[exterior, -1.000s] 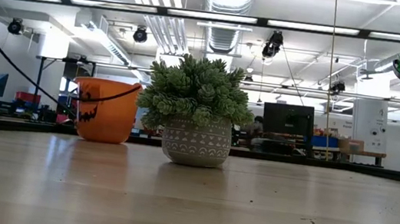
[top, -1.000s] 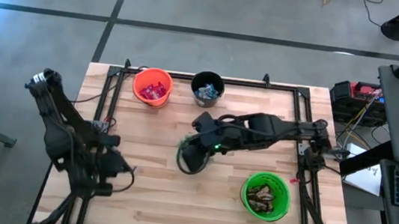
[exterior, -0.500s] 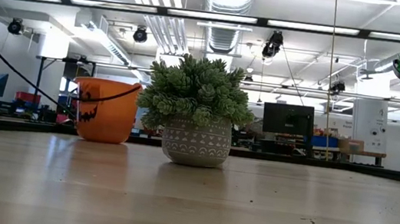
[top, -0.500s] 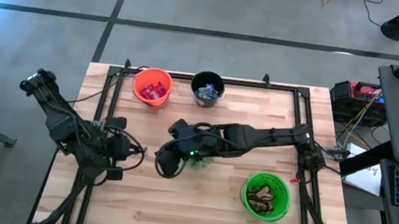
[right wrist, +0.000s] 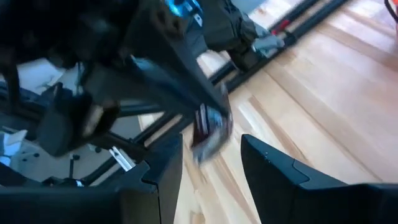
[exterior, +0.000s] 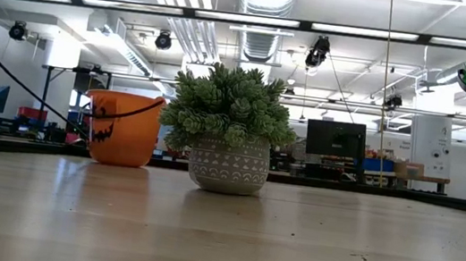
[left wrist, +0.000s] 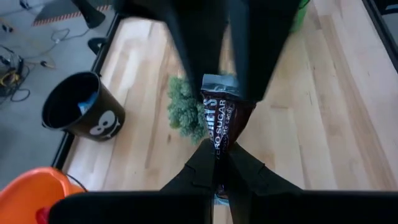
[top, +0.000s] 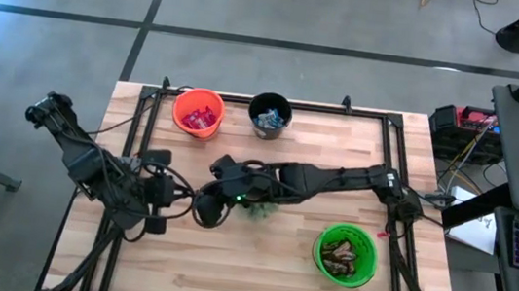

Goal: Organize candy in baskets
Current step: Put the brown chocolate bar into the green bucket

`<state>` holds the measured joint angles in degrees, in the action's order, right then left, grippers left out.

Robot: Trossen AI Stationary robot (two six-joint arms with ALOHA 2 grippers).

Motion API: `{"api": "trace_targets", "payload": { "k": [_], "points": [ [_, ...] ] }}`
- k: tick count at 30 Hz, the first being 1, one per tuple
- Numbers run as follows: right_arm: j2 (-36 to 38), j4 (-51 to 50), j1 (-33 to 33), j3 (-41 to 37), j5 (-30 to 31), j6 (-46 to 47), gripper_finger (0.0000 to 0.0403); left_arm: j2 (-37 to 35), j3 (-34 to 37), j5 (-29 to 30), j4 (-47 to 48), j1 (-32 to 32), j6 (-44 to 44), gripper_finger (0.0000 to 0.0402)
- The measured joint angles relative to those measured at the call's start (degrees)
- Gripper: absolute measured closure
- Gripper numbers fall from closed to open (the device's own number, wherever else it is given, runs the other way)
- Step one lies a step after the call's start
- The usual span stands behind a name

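Observation:
A dark brown wrapped candy bar (left wrist: 221, 121) hangs in the air over the table's left middle, with my left gripper (left wrist: 219, 149) shut on it. My right gripper (right wrist: 208, 155) is open and has reached in from the table's right. Its two fingers (left wrist: 200, 43) stand on either side of the bar's free end, and I see no contact. In the high view the two grippers (top: 193, 200) meet nose to nose. The orange basket (top: 198, 112) and black basket (top: 270, 114) stand at the far edge with candy inside. The green basket (top: 346, 255) stands near right. My left gripper pinches the bar's near end (left wrist: 219, 148) between its two fingers. The fingers come from the table's left, slanting down, and lie along the bar. The bar sticks out ahead of the fingertips, lifted clear of the table, its silver far end (left wrist: 217, 83) free.
A spiky green plant in a grey pot (exterior: 231, 130) stands at mid-table, under my right arm (top: 324, 180). Black frame rails (top: 146, 113) run along the table's edges. Bare wood lies along the near edge (top: 225, 279).
My right gripper has gone toward the table's left and down, staying open, until its fingers stand around the bar's free end. My left gripper has risen and gone toward the table's middle with the bar, turning it toward the right gripper.

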<state>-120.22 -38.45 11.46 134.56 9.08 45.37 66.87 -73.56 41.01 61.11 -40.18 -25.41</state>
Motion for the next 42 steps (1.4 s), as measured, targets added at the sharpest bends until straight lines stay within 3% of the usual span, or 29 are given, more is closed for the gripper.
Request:
{"api": "trace_targets", "payload": {
  "k": [18,28,36,42],
  "points": [
    [0.0,1.27,-0.36,0.0,-0.02,-1.47,0.026,0.9,0.07,2.02,-1.81,0.69,3.11,0.0401],
    [0.0,-0.31,-0.39,0.0,0.0,-1.47,0.0312,0.89,0.07,2.08,-1.85,1.57,4.22,0.0401],
    [0.0,-0.39,-0.43,-0.02,0.2,-2.14,0.0385,0.89,0.07,3.62,-1.94,2.24,5.33,0.0401],
    [0.0,-0.25,-0.45,-0.05,0.13,-3.32,0.0391,0.89,0.07,4.12,-1.81,2.27,5.97,0.0388]
  ]
}}
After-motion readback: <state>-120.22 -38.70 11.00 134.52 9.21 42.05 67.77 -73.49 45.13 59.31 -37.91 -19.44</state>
